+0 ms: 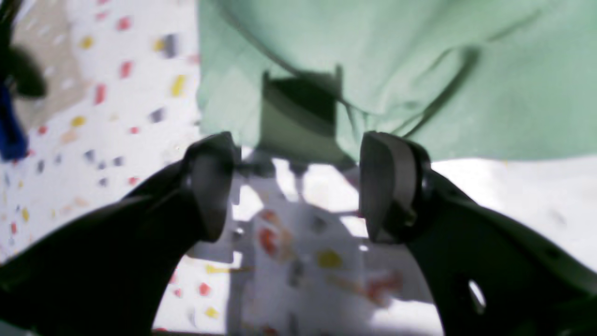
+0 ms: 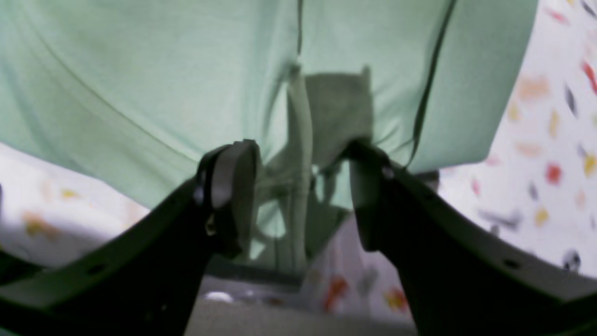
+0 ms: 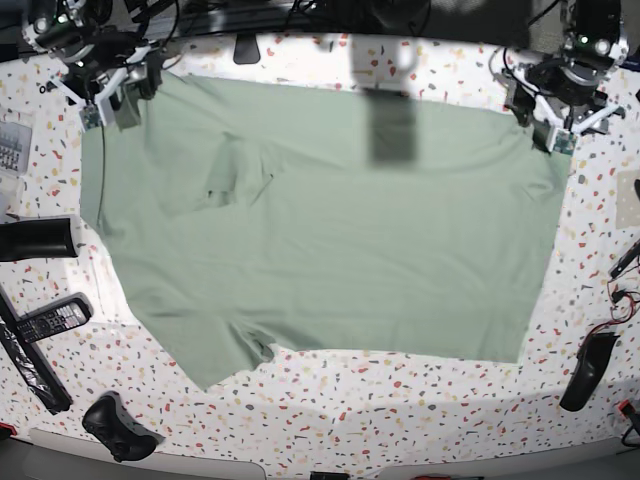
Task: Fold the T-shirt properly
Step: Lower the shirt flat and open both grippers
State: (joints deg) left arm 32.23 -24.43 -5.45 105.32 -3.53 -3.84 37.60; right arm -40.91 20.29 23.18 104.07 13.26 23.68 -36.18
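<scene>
Lying flat across the speckled desk [image 3: 400,400], the T-shirt [image 3: 330,240] reaches both far corners. The left gripper [image 1: 296,186] is spread wide just short of its edge, grasping nothing; the right gripper [image 2: 303,186] stands parted with a fabric fold between its jaws.

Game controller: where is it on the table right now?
In the base view, the game controller sits at the bottom left, near the table's front edge, below the remote.
</scene>
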